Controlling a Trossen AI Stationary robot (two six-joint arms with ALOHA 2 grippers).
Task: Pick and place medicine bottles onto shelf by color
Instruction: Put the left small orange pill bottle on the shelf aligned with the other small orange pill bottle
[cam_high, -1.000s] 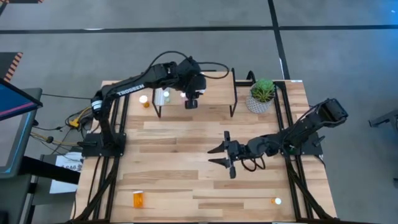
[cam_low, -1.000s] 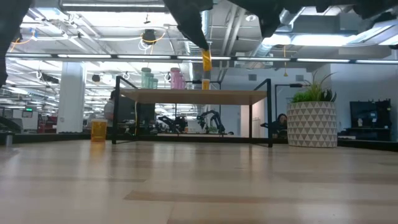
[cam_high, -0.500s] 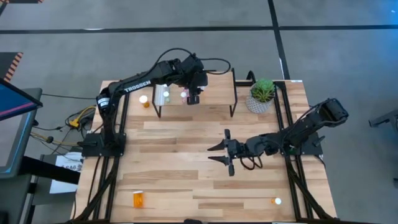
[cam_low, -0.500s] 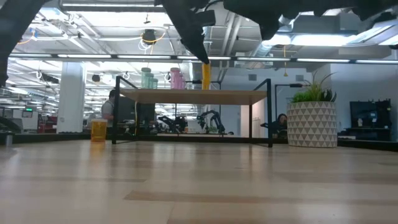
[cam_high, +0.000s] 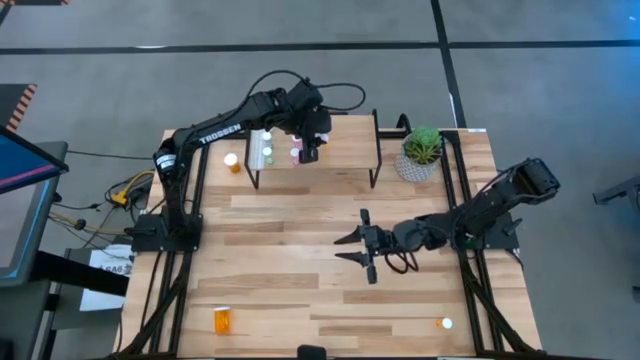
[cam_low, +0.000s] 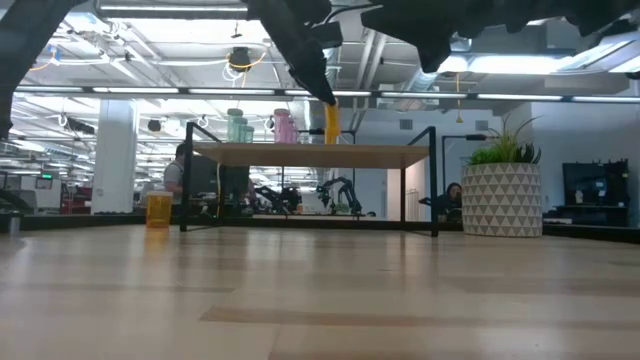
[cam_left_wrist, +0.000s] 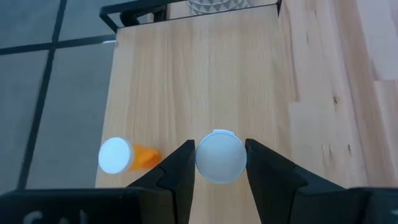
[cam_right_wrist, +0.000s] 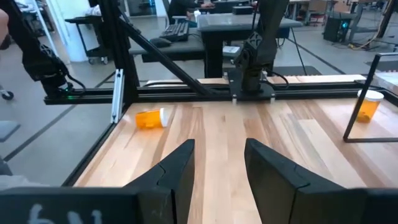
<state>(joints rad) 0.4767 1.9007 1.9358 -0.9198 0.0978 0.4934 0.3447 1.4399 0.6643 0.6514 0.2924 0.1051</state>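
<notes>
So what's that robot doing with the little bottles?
It's sorting medicine bottles onto the shelf by color. The left pincer is shut on an orange bottle and holds it over the shelf top, beside a pink bottle and green bottles already standing there. The right pincer waits open over the middle of the table. More orange bottles remain on the table, one lying near the front left corner.

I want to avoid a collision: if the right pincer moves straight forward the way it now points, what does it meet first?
The right pincer points along bare wooden tabletop; the way looks free until the left arm's black base at the far edge. The lying orange bottle sits off to one side, though depth is uncertain.
</notes>
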